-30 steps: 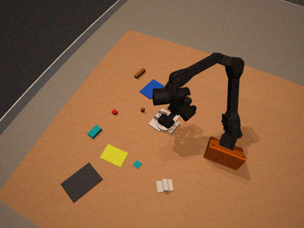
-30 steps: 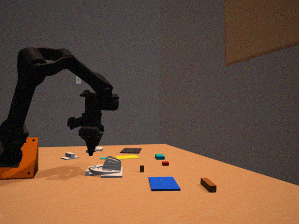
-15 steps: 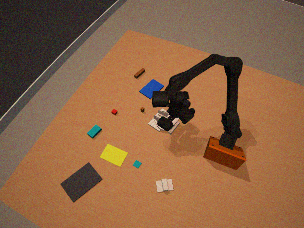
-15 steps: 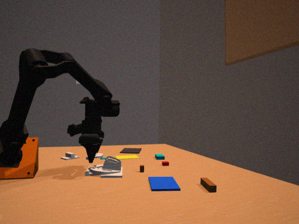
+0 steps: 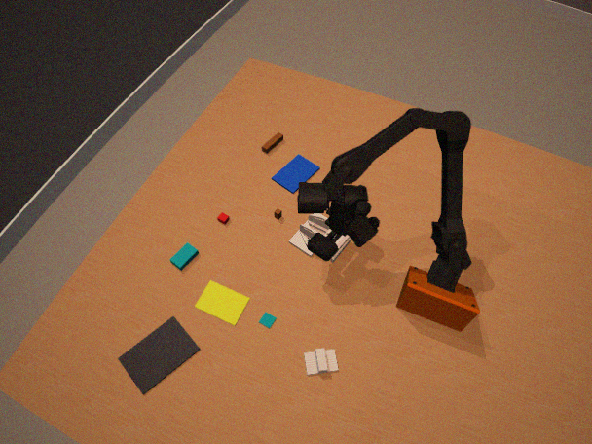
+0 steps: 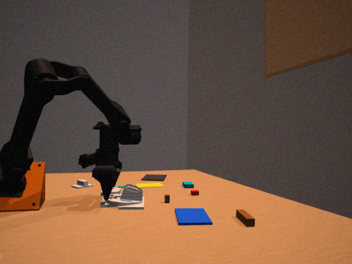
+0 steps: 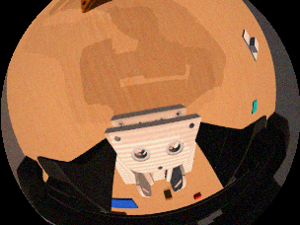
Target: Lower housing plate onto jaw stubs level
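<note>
My gripper (image 5: 339, 238) (image 6: 107, 198) (image 7: 153, 131) is shut on the white housing plate (image 6: 116, 190) (image 7: 158, 135), one finger at each side edge. The plate has two large round holes with a rounded part showing in each. It is low over the white base (image 5: 301, 243) (image 6: 131, 207). Two jaws (image 5: 308, 230) (image 6: 132, 193) (image 7: 143, 185) rise from the base and stick out past the plate's front edge. In the top view the hand hides most of the plate. Whether the plate touches the stubs or sits level cannot be told.
A brown cube (image 5: 277, 213) (image 6: 167, 198) and a blue sheet (image 5: 295, 173) (image 6: 193, 216) lie near the base. Farther off are a red block (image 5: 223, 218), teal block (image 5: 184, 256), yellow sheet (image 5: 222, 303), dark sheet (image 5: 159, 355), brown bar (image 5: 273, 142) and stepped white part (image 5: 321, 361).
</note>
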